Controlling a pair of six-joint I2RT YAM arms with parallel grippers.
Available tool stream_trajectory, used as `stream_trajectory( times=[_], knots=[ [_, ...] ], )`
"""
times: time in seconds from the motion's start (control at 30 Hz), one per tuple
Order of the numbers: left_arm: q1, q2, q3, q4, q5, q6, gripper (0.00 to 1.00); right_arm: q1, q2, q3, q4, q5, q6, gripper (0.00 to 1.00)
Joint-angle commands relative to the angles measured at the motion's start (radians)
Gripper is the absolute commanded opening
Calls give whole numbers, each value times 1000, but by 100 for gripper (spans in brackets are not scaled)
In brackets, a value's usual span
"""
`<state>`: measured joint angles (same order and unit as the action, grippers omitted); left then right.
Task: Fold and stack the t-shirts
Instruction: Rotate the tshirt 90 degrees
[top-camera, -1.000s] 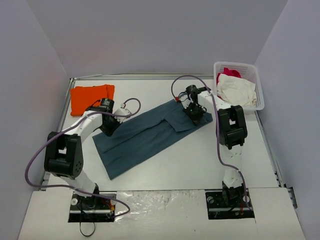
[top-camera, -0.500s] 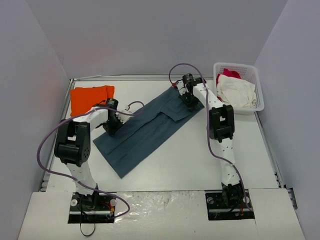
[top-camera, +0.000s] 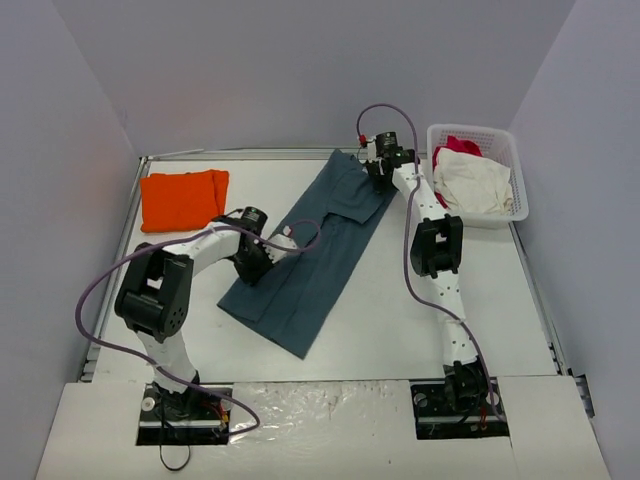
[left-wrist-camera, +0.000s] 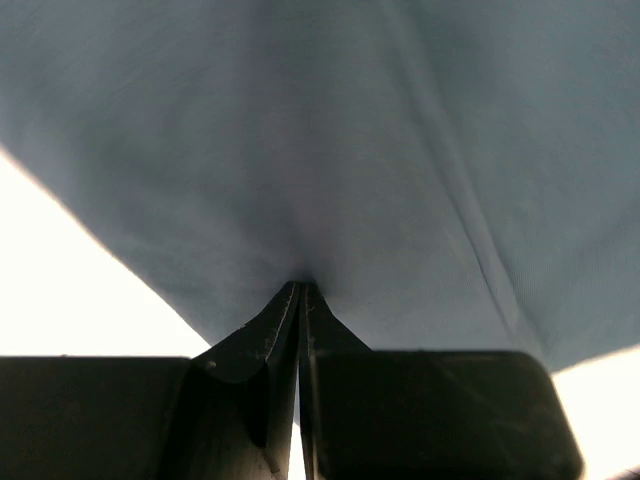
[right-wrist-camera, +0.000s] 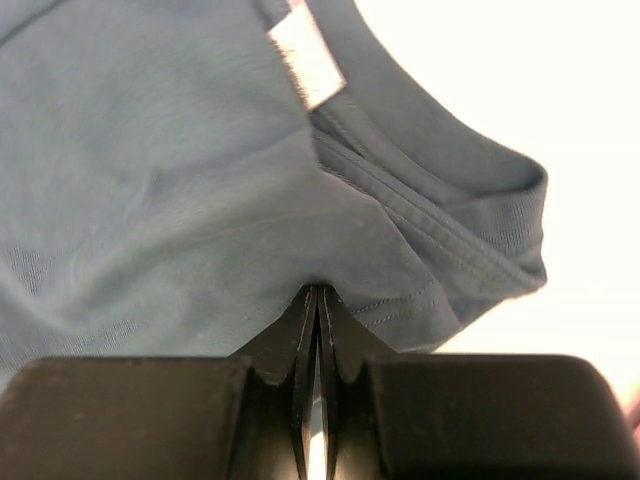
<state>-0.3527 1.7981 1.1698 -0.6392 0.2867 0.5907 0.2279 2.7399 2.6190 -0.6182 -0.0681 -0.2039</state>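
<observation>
Observed left gripper set inward, elbow bent, pinched tight on slate-blue t-shirt; right gripper far forward, arm nearly straight, pinched on same shirt.

slate-blue tee: folded lengthwise into long strip, laid out diagonal, collar end at far centre, hem end near-left, white neck tag showing. orange tee: folded compact rectangle, flat, far-left, not touching blue one.

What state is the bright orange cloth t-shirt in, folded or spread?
Folded: the bright orange cloth t-shirt lies as a compact rectangle with no sleeves showing, far left on the table.
</observation>
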Motion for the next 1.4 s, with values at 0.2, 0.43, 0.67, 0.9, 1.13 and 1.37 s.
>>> stream_trajectory(
  times=[0.2,0.43,0.67,0.9,1.13,1.37],
  knots=[
    [-331,-2,-42,-119,189,-113,2,2,67,19,2,-58,72,5],
    [-500,86,77,-100,215,-246,2,27,55,4,3,-72,46,10],
    [-575,142,114,-79,276,-281,2,56,49,19,8,-87,37,12],
    [-598,158,175,-100,305,-270,2,100,44,22,14,-73,12,16],
    [-552,64,249,-192,284,-210,2,97,-6,19,41,-39,-12,15],
    [-454,-52,463,-422,235,-111,2,94,-161,-17,112,11,-26,28]
  ],
)
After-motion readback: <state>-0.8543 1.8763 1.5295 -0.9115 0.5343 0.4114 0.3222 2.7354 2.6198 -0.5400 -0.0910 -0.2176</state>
